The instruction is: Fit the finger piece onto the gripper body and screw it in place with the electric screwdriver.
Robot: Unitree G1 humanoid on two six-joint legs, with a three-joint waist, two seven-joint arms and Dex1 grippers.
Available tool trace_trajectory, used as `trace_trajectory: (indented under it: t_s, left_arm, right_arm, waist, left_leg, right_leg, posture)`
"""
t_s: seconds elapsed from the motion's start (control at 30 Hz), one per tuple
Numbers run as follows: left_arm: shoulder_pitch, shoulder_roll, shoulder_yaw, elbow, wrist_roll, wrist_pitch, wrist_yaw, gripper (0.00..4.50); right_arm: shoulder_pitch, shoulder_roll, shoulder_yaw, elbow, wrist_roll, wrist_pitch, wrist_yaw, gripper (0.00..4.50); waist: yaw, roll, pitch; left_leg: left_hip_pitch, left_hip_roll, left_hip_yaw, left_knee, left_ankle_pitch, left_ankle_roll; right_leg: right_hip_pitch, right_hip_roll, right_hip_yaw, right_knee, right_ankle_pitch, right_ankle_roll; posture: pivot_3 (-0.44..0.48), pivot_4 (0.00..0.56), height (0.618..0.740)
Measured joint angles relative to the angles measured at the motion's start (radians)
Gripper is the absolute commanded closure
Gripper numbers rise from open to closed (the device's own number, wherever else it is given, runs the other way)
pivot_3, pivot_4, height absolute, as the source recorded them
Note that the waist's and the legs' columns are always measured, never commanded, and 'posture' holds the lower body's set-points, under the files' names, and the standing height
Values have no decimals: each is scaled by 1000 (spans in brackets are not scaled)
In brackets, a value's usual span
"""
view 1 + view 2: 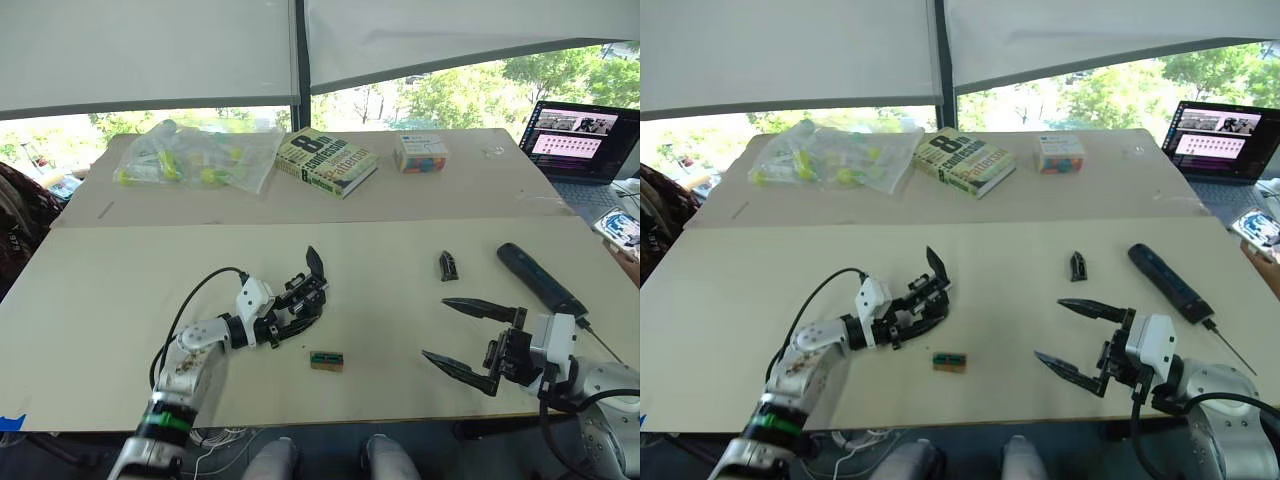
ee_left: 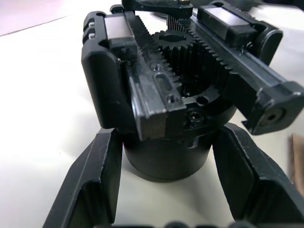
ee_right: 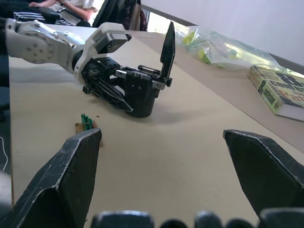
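**Your left gripper clamps the body, right waits wide**

Left of centre frame, your left gripper [image 1: 291, 313] grips the gripper body [image 1: 303, 297] (one finger upright). Your right gripper [image 1: 462, 337], lower right, gapes empty. The finger piece [image 1: 448, 265] and electric screwdriver [image 1: 541, 280] lie on the worktop [image 1: 100, 300] beyond it.

— What sort of place is this?
— A lab or office workroom. Two plain tables [image 1: 420, 190] stand pushed together by big windows [image 1: 420, 90] with white blinds [image 1: 150, 50] half down and trees outside.
— What else points to that?
— An open laptop [image 1: 583, 140] sits at the table's right edge, a thick book [image 1: 325, 161] and a plastic bag of small parts [image 1: 195, 155] lie at the back, and a tiny green circuit board [image 1: 327, 360] lies on the near table. A seated person [image 3: 71, 9] is visible at the side.
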State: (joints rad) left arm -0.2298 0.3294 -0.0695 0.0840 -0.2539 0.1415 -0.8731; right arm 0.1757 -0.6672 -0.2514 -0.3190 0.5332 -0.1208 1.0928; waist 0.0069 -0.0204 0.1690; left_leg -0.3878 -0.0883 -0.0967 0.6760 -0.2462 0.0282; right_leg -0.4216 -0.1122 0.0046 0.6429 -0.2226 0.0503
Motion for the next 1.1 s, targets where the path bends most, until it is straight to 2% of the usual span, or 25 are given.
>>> trace_trajectory:
  t_s: [0.13, 0.27, 0.6, 0.67, 0.77, 0.9, 1.1]
  left_arm:
    - [90, -14, 8, -202, 31, 120, 175, 2228]
    - [120, -29, 6, -232, 60, 155, 262, 2228]
    - [136, -35, -49, -224, 104, 108, 284, 2228]
    - [145, -37, -51, -224, 103, 98, 284, 1192]
    - [156, -35, -50, -225, 90, 99, 274, 64]
    - [165, 14, -33, -227, 49, 101, 220, 64]
    - [131, 152, 2, -156, -26, 82, 31, 64]
  right_arm:
    - [-19, -12, 1, 8, 1, 0, 18, 0]
    - [-44, -12, 6, 13, 1, 5, 30, 0]
    - [-60, -12, 10, 28, 2, 22, 61, 0]
    - [-60, -12, 10, 29, 2, 22, 64, 0]
    - [-60, -12, 10, 30, 2, 22, 65, 0]
    - [-59, -12, 9, 34, 2, 22, 68, 0]
    - [-59, -12, 9, 35, 2, 22, 74, 0]
  waist:
    - [5, 0, 0]
    - [6, 0, 0]
    - [9, 0, 0]
    - [9, 0, 0]
    - [8, 0, 0]
    - [2, 1, 0]
    - [5, 1, 0]
  left_leg:
    - [0, 0, 0, 0, 0, 0]
    - [0, 0, 0, 0, 0, 0]
    - [0, 0, 0, 0, 0, 0]
    - [0, 0, 0, 0, 0, 0]
    - [0, 0, 0, 0, 0, 0]
    - [1, 1, 0, 0, 0, 0]
    - [1, 0, 0, 0, 0, 0]
  right_leg:
    - [0, 0, 0, 0, 0, 0]
    - [0, 0, -1, -1, 0, 0]
    - [1, 0, -1, -1, 0, 0]
    - [1, 0, -1, -1, 0, 0]
    - [1, 0, -1, -1, 0, 0]
    - [1, 0, -1, -1, 0, 0]
    - [1, 0, -1, -1, 0, 0]
  posture:
    - [0, 150, 740]
    - [0, 150, 740]
    - [0, 150, 740]
    - [0, 150, 740]
    - [0, 150, 740]
    - [0, 150, 740]
    - [0, 150, 740]
